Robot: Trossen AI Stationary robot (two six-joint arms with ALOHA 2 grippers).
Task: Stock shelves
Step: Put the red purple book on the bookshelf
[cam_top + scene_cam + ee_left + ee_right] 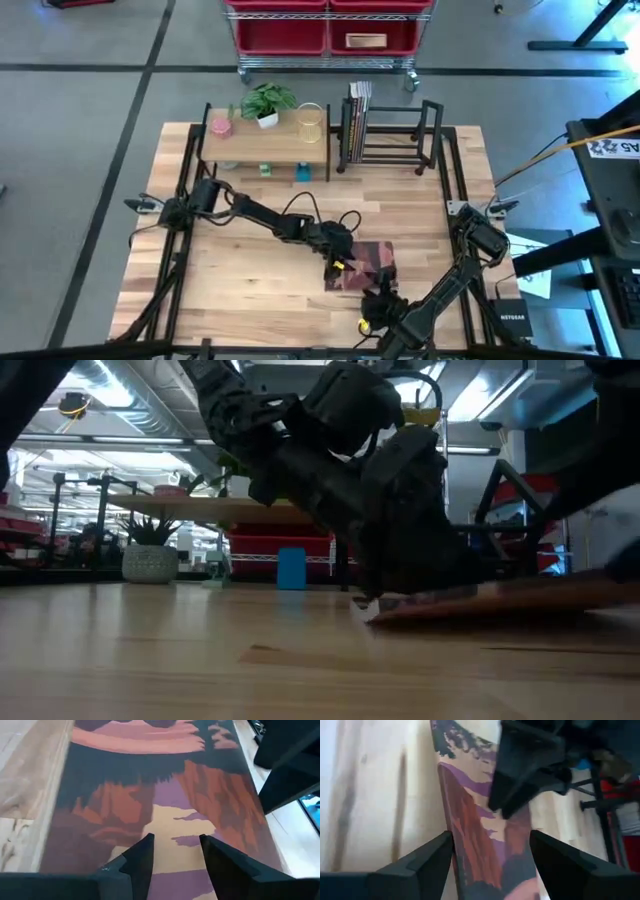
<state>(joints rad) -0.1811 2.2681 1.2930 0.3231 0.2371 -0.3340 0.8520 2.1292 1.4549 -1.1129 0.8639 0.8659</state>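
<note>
left pincer (175,845) part-open over tilted book (362,265), arm outstretched; right pincer (490,855) wide open.

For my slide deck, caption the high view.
Both grippers, left and right, meet at a book with one side raised off the table.
</note>
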